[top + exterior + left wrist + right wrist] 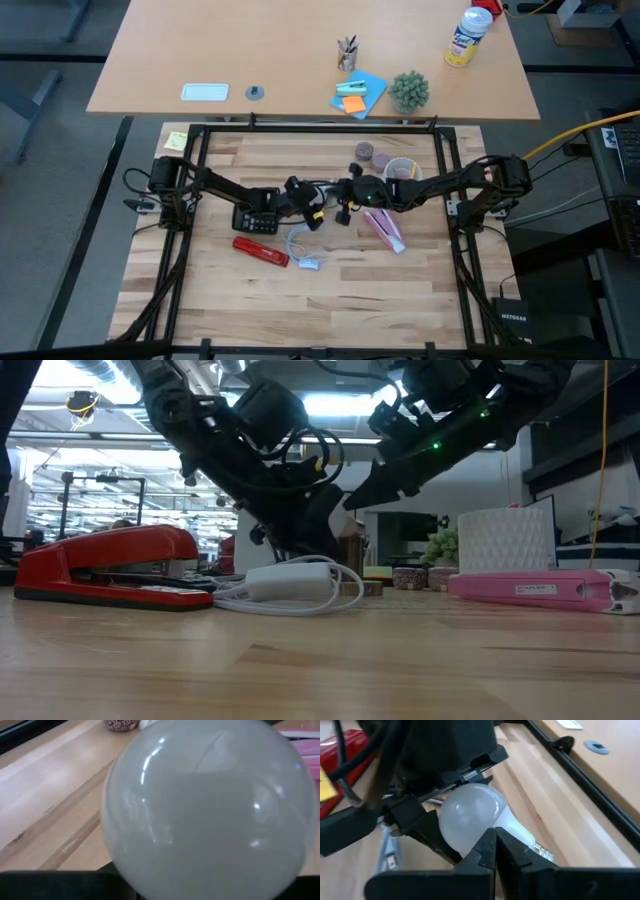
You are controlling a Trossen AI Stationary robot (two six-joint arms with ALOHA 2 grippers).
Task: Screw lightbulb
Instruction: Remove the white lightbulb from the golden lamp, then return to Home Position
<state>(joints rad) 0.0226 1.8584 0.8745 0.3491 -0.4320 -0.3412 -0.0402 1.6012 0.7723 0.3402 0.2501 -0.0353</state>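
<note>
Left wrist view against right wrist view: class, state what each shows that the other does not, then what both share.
Only the left wrist view shows a patterned pot and a pink object beyond the bulb. Only the right wrist view shows the left gripper holding the bulb's globe, the bulb's metal screw end, the shut right gripper in front of it, a red stapler and a grey disc on the far table. Both show the lightbulb and the wooden table.
</note>
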